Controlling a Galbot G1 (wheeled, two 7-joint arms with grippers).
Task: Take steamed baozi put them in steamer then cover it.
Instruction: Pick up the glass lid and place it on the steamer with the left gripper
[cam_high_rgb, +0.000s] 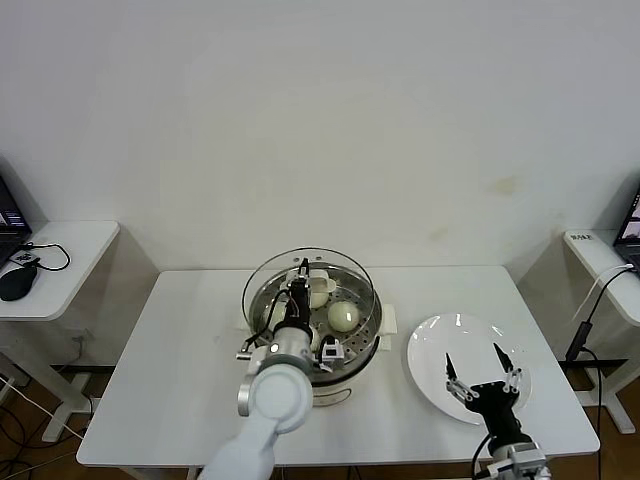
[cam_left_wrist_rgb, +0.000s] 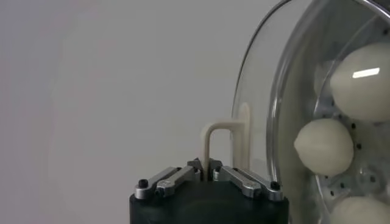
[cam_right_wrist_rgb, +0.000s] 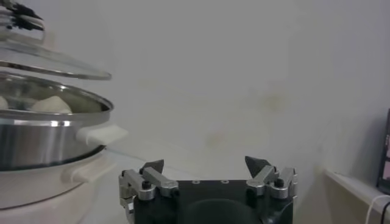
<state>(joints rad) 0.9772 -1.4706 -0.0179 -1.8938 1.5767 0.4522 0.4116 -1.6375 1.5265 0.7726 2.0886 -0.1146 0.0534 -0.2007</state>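
Glass cover (cam_high_rgb: 308, 290), pinched by its handle in the left gripper (cam_high_rgb: 299, 281), hangs over the steamer (cam_high_rgb: 312, 318) at table (cam_high_rgb: 180, 350) centre, half-hiding the baozi (cam_high_rgb: 343, 316), while the right gripper (cam_high_rgb: 481, 372) gapes empty above the white plate (cam_high_rgb: 435, 345) at four o'clock.

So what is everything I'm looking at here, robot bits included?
Round shiny steel steamer basket on a white pot base: one, middle of the white table.
Small smooth cream-white buns: at least three seen, inside the basket.
Round clear glass lid with a cream handle: one, held just above the basket.
Flat white plate: one, right of the steamer, nothing on it.
White side tables: two, far left and far right; a black mouse on the left one.
Left gripper: shut on the lid's handle, over the steamer.
Right gripper: open, over the plate.
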